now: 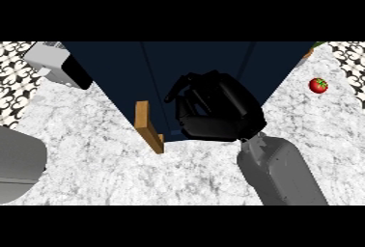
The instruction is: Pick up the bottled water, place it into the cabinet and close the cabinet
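Observation:
My right hand (214, 111) is raised in front of the dark navy cabinet (128, 72), at its open front. Its back faces me, and its fingers (187, 83) curl toward the cabinet's dark inside. I see nothing between them. The bottled water shows nowhere; the hand or the dark interior may hide it. The cabinet door (148, 126) stands open just left of the hand and shows me its wooden handle. Of my left arm only a grey forearm (18, 166) shows at the left edge, without its hand.
A red tomato (318, 85) lies on the marble counter (107, 169) at the right. A white and grey appliance (57, 65) stands at the back left beside the cabinet. Patterned tiles (14, 77) line the far corners.

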You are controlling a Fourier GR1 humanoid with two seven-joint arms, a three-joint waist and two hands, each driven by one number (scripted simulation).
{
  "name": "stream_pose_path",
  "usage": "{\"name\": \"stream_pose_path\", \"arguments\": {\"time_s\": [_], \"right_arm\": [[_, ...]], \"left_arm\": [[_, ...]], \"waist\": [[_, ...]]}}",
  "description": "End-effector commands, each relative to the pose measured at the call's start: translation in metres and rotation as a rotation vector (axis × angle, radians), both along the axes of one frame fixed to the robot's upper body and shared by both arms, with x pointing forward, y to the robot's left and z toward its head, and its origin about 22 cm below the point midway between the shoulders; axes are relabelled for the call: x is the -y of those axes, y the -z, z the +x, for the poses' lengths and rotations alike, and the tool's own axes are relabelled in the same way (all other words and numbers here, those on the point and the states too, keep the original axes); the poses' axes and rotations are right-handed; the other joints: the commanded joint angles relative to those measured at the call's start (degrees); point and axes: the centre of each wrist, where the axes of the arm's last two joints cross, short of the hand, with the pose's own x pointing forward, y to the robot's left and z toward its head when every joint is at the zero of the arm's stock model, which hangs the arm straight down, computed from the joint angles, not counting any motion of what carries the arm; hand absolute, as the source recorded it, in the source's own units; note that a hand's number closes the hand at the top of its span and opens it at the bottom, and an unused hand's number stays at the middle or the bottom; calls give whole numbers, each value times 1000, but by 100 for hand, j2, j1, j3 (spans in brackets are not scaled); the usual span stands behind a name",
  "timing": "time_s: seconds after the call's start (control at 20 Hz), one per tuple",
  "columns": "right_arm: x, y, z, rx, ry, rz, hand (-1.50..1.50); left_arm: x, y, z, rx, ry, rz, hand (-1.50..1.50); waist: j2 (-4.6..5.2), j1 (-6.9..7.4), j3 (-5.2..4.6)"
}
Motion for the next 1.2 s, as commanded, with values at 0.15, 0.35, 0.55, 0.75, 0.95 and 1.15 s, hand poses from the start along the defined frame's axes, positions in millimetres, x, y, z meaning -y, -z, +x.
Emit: {"name": "stream_pose_path", "arguments": {"time_s": [0.15, 0.35, 0.55, 0.75, 0.95, 1.15], "right_arm": [[15, -7, 61, 13, -30, -1, 150], [20, -12, 79, 13, -40, -19, 150], [7, -14, 82, 17, -59, -28, 150], [-13, -11, 85, 6, -95, -27, 150], [-17, -22, 90, -11, -163, -3, 150], [-24, -20, 79, -3, -162, -3, 150]], "left_arm": [[-16, -1, -11, 26, -20, 2, -150], [-14, -1, -18, 13, -12, -8, -150], [-26, -7, -28, -3, -15, 17, -150], [-15, -13, -13, 20, 15, -12, -150], [-12, -9, -9, 16, 33, -16, -150], [-16, -12, -1, 4, 32, -15, -150]], "waist": [[-10, -26, -1], [-9, -23, 0], [-14, 16, -2], [10, 33, 0], [35, 142, -4], [34, 103, -7]]}}
